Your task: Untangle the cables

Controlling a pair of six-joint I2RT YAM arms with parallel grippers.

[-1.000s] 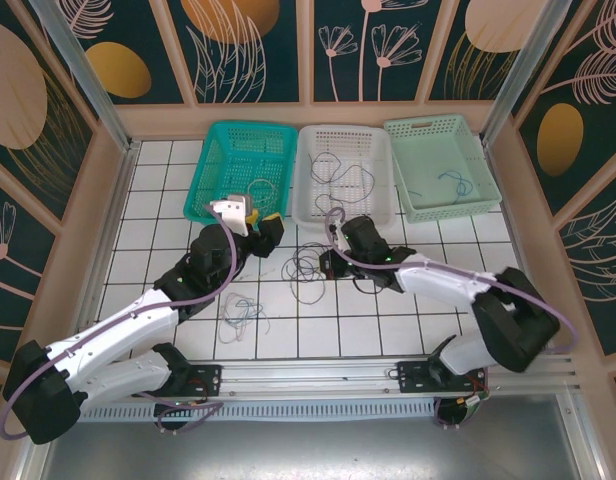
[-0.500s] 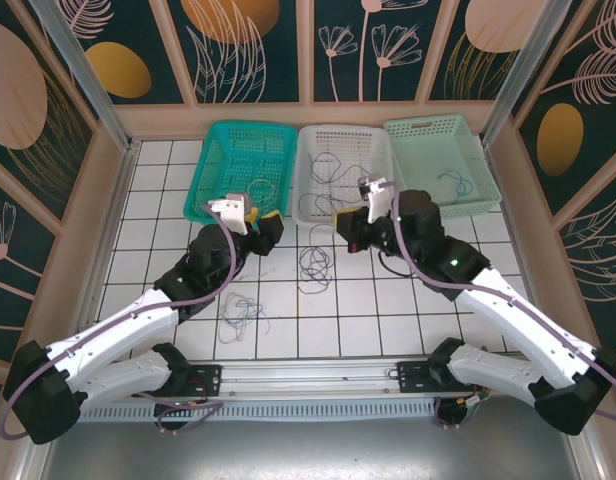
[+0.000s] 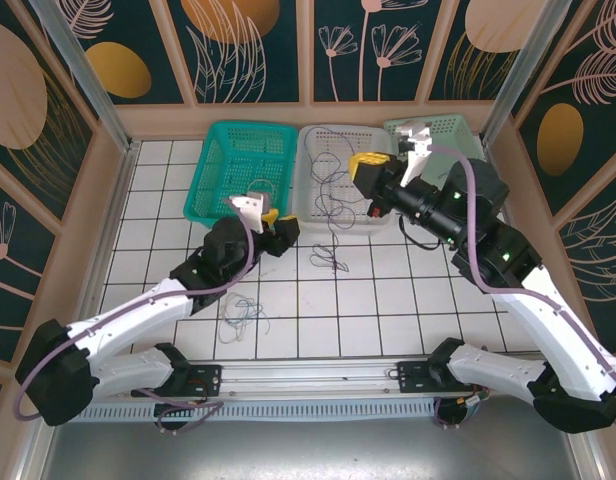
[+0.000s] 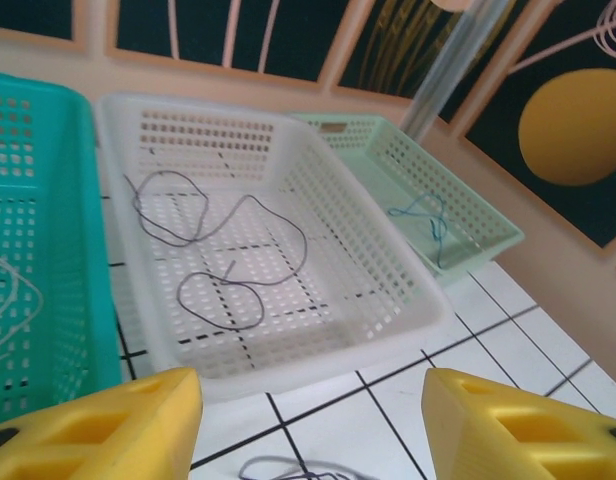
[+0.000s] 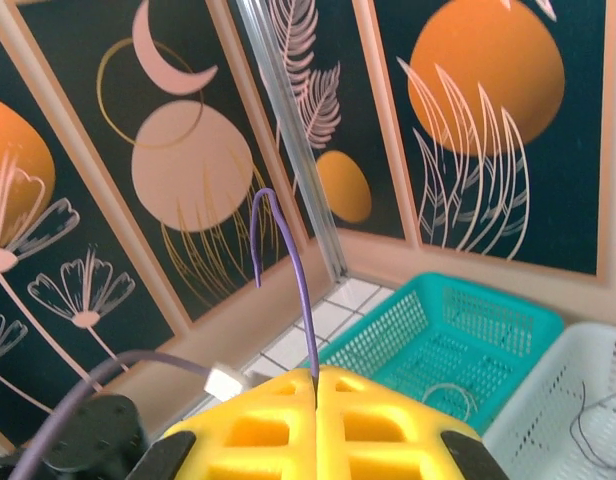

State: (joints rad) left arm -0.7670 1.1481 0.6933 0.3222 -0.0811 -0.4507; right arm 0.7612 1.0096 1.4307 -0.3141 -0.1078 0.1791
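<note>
Closest to the arm bases there's a little heap of pale cable (image 3: 238, 314) lying loose on the worktop (image 3: 408, 310), with nothing touching it. A bit further in, the left end effector (image 3: 276, 228) is held well above the tiles. Its yellow fingers (image 4: 128, 415) are spread roughly halfway, with nothing between them.

Just off to its right sits the bottom loop of a dark purple cable (image 3: 333, 258), and that's the bit that matters imo. From that loop the strand climbs up and away to the right end effector (image 3: 373, 180), which is raised over the white basket (image 4: 318, 350). Its pads are clamped tight on the cable's upper end, and a short tail pokes out above them. So the cable's long axis runs near-to-far and low-to-high, and the left arm is clearly the closer one to that trailing loop.

Behind all that there are dark strands (image 4: 218, 255) in the white basket, a pale one (image 3: 258, 188) in the teal basket (image 3: 200, 190), and a blue cable (image 4: 425, 215) in the mint basket (image 4: 478, 262).
</note>
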